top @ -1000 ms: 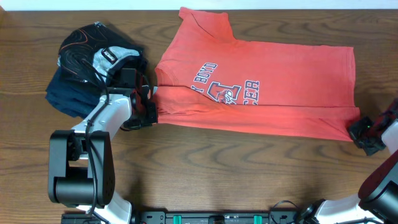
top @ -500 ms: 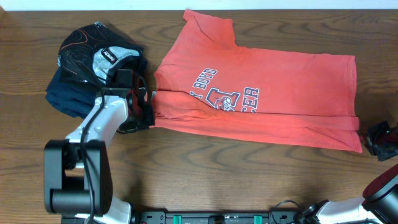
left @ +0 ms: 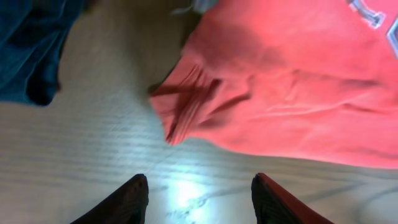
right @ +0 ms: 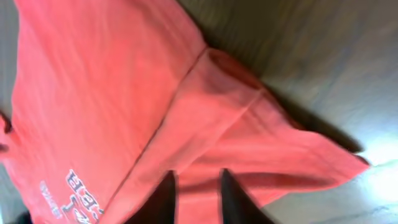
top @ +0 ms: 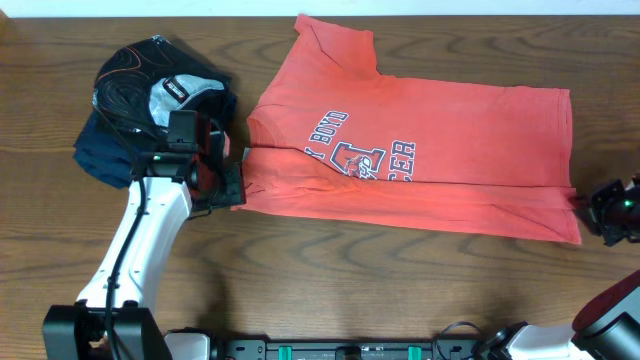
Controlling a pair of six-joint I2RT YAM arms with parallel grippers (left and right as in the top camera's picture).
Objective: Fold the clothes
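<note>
The clothes, one coral-red T-shirt, lie folded lengthwise across the table with the chest lettering facing up. My left gripper is at the shirt's left edge. In the left wrist view its jaws stand wide open over bare wood, and the bunched corner of the shirt lies just ahead, untouched. My right gripper hovers just off the shirt's right end. Seen from the right wrist, this gripper has a narrow gap between its fingers with nothing held, and the shirt's folded hem corner lies beyond.
A pile of dark navy and black garments with a grey-white patterned piece sits at the back left, close to my left arm, and also shows in the left wrist view. Bare wooden table runs along the front.
My left gripper has opened and let go of the shirt's left edge. My right gripper has risen off the shirt's corner. The shirt has settled flat.
</note>
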